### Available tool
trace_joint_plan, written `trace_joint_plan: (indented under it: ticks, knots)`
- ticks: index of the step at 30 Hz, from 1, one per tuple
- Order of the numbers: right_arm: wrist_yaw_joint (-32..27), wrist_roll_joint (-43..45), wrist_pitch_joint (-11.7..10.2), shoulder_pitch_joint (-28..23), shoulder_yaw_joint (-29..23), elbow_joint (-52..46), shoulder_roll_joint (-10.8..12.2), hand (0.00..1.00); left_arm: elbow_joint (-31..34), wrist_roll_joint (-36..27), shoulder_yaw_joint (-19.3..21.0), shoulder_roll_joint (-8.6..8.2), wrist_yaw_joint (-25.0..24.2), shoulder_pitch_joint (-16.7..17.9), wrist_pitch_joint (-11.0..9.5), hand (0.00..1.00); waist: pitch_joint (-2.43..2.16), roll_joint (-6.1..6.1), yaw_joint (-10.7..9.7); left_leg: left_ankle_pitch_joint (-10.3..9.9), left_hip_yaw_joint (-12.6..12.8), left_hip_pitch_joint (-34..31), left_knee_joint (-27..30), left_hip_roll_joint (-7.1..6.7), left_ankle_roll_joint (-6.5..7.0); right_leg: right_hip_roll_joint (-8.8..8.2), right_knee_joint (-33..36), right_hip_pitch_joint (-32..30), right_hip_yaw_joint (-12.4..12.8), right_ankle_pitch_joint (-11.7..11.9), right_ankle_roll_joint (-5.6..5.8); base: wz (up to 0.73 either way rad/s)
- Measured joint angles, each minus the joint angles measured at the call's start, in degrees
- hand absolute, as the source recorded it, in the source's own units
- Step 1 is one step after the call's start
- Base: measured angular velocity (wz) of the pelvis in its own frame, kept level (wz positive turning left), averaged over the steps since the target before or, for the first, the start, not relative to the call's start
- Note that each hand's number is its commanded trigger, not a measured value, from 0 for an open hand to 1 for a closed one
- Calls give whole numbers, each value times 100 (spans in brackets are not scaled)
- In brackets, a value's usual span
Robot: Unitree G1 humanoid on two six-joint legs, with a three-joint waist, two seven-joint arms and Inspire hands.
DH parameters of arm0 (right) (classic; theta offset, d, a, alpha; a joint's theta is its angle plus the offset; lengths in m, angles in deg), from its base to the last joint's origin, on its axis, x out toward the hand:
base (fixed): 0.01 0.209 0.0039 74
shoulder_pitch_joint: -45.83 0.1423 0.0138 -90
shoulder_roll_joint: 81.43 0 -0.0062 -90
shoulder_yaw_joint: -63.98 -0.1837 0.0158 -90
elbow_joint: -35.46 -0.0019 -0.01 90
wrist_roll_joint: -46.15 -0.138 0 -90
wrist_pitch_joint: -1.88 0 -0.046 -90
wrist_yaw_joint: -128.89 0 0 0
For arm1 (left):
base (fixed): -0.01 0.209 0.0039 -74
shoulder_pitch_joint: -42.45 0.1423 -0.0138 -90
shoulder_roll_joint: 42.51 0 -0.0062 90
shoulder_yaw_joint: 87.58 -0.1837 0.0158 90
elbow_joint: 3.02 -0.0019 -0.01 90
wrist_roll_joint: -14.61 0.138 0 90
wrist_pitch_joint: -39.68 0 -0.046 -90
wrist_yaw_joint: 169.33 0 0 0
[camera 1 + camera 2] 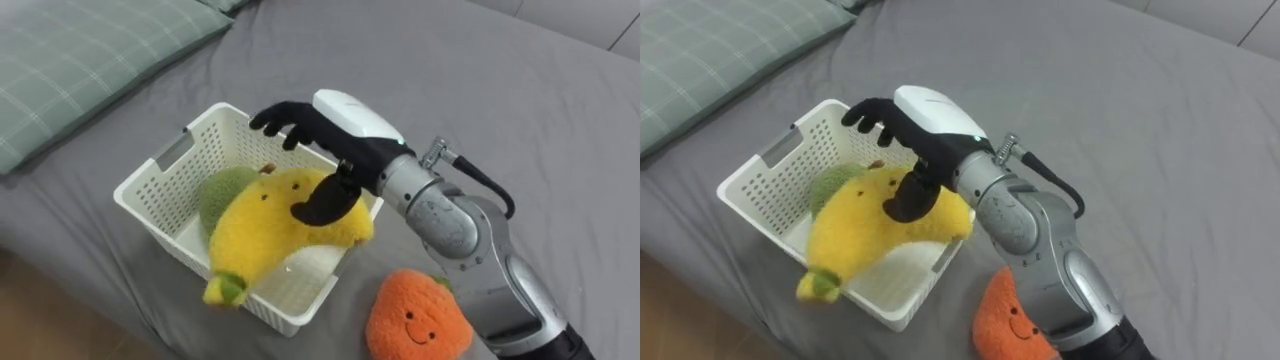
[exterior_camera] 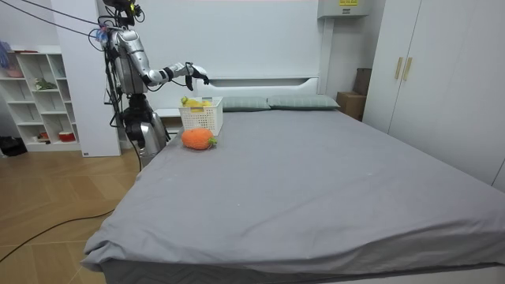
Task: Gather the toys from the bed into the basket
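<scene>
On the bed [image 1: 500, 80], the basket [image 1: 160, 185] holds a green toy [image 1: 222, 190] and a yellow toy [image 1: 255, 235] lying slantwise, its green tip over the near rim. The right hand [image 1: 320, 125] hovers above with fingers spread and grips nothing. An orange toy [image 1: 415, 320] lies beside the basket.

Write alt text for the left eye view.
The right robot hand hangs open over a white basket on the grey bed; the basket holds a yellow plush toy and a green plush toy. An orange plush toy lies beside the basket.
</scene>
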Motion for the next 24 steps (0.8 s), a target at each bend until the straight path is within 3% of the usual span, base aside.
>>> trace_joint_plan:
  ticks: [24]
  knots:
    - [116, 5, 0, -4, -1, 0, 3, 0, 3, 24, 18, -5, -1, -4, 17, 0, 4, 5, -33, 0, -32, -7, 3, -7, 0, -9, 1, 25, -46, 0, 1, 0]
